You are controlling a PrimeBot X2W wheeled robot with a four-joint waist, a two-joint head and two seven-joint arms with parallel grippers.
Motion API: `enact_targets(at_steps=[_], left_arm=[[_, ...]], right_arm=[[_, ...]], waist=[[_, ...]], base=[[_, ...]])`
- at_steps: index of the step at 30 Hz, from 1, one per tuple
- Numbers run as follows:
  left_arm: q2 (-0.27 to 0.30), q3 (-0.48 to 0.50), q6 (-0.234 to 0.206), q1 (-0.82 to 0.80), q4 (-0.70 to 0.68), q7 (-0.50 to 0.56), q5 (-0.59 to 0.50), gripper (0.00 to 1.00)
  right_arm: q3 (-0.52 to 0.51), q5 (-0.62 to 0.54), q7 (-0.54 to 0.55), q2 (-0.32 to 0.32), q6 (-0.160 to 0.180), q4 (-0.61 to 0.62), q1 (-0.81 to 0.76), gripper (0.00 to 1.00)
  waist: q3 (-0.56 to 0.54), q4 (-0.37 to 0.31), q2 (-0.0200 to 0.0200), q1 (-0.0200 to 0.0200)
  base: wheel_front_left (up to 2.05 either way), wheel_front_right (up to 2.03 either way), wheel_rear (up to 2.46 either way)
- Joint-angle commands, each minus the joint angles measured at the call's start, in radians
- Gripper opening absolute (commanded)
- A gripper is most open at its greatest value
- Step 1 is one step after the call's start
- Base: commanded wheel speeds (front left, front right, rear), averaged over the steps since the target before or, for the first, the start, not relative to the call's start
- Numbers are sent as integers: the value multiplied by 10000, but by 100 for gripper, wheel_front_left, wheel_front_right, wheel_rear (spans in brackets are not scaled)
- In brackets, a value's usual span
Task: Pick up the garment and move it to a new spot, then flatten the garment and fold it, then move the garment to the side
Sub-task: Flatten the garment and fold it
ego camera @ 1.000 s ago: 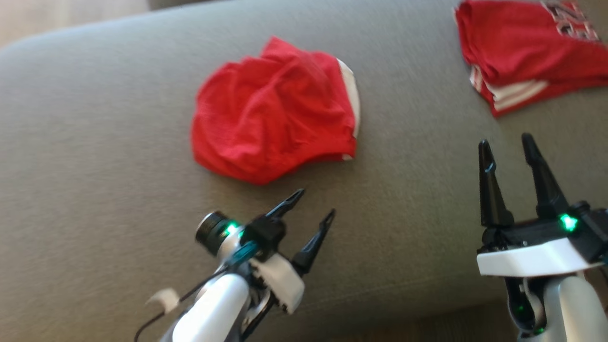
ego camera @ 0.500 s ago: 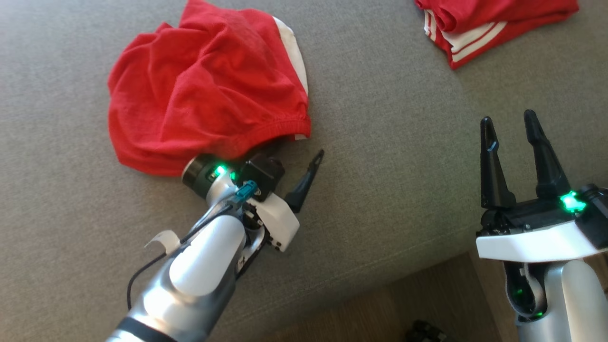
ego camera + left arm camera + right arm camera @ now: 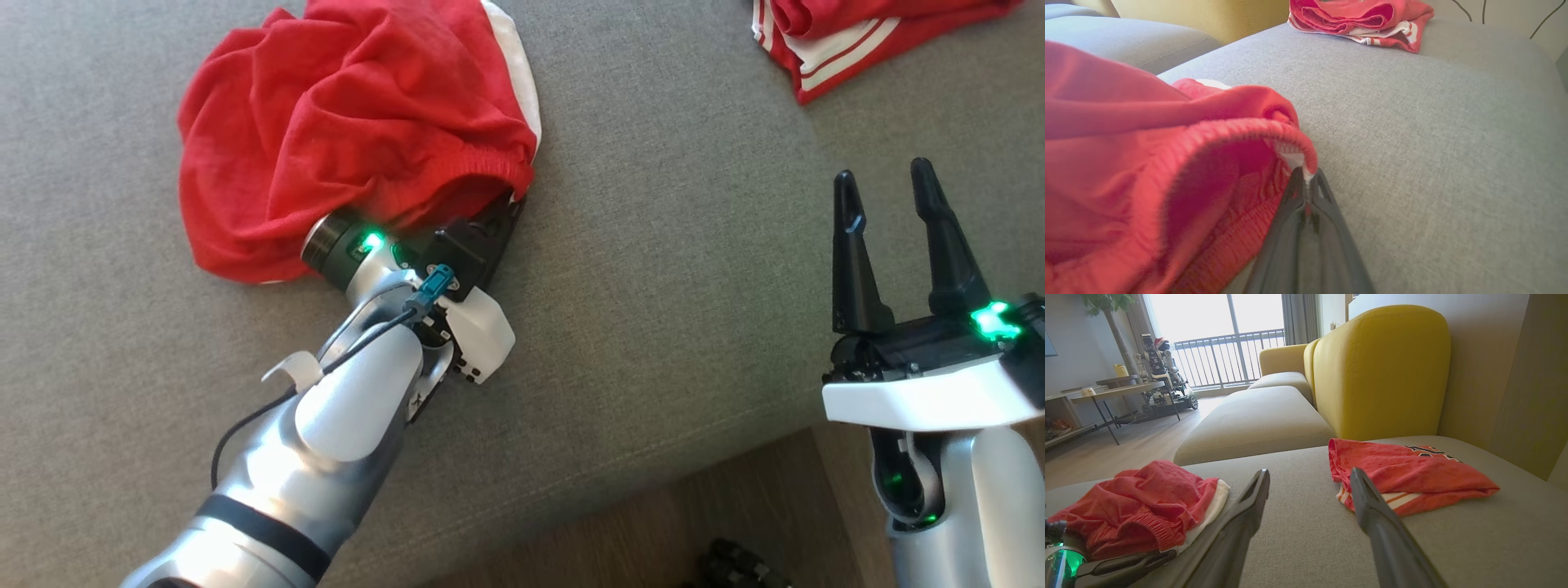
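**Item:** garment [image 3: 351,122]. Red knit shorts with a ribbed elastic waistband [image 3: 1241,130] and white side trim, crumpled into a rounded heap. It lies on the grey cushion [image 3: 669,286], at the cushion's far left.

**Change:** the left gripper [image 3: 508,211] stood spread beside the hem half a second ago. Its fingers [image 3: 1286,212] are now pinched together on the waistband's edge. The grasp looks made, so lifting can probably begin.

**Right gripper** [image 3: 886,175]: fingers wide, empty, over the cushion's front right.

**Also:** folded jersey [image 3: 849,37], red with white stripes, at the cushion's far right.

**Cushion:** coarse weave, softly rounded.
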State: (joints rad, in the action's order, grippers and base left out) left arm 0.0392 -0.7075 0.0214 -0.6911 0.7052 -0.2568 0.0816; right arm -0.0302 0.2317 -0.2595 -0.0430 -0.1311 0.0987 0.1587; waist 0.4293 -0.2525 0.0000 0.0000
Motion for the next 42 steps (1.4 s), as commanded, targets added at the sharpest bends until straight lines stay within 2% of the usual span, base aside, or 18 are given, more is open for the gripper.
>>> enact_targets(at_steps=[1, 7, 11, 17, 19, 22, 25, 29, 32, 36, 37, 39, 42], left_arm=[[139, 252, 50, -199, -199, -49, 33, 0], [143, 674, 907, -581, -1452, -49, 1169, 0], [424, 413, 1080, -1507, -2337, 628, 2558, 0], [1960, -344, 1089, -3330, -4576, 2604, 5854, 0], [2467, -382, 1090, -3913, -5055, 2899, 6455, 0], [2811, -209, 1091, -4219, -5613, 3176, 7415, 0], [3192, -13, 1054, -3840, -5806, 3284, 7805, 0], [3758, -103, 806, -2398, -5611, 3369, 8162, 0], [4432, -115, 665, -1112, -5323, 3098, 8247, 0], [5351, 164, 463, 270, -4866, 2232, 8179, 0], [5351, 164, 463, 270, -4866, 2232, 8179, 0], [5580, 311, 402, 736, -4698, 1879, 8251, 0], [5595, 494, 305, 1144, -4509, 1471, 8419, 0]], right_arm=[[150, 92, -23, -72, 4, 349, 140, 100], [32, 217, -23, -72, 4, 233, 36, 100], [121, 290, -23, -72, 4, 135, -73, 100], [7, 339, -23, -72, 4, 52, -254, 100], [-6, 296, -23, -72, 4, 42, -288, 100], [-136, 219, -23, -72, 4, 79, -341, 100], [-329, 125, -23, -72, 4, 147, -452, 100], [-247, 37, -23, -72, 4, 105, -688, 100], [4, 1567, -23, -72, 4, -696, -890, 100], [797, 2138, -23, -72, 4, -1738, -572, 100], [797, 2138, -23, -72, 4, -1738, -572, 100], [1279, 2145, -23, -72, 4, -2373, -252, 100], [1866, 2108, -23, -72, 4, -3476, 404, 100]], waist=[[-71, 36, 0, 0], [-684, 269, 0, 0], [-1231, 383, 0, 0], [-1905, 615, 0, 0], [-2021, 726, 0, 0], [-2121, 992, 0, 0], [-2096, 1374, 0, 0], [-1859, 1776, 0, 0], [-1622, 1843, 0, 0], [-1331, 1854, 0, 0], [-1331, 1854, 0, 0], [-1195, 1909, 0, 0], [-1073, 2044, 0, 0]], base=[[0, 0, 0], [0, 0, 0], [0, 0, 0], [0, 0, 0], [0, 0, 0], [0, 0, 0], [0, 0, 0], [0, 0, 0], [0, 0, 0], [0, 0, 0], [0, 0, 0], [0, 0, 0], [0, 0, 0]])
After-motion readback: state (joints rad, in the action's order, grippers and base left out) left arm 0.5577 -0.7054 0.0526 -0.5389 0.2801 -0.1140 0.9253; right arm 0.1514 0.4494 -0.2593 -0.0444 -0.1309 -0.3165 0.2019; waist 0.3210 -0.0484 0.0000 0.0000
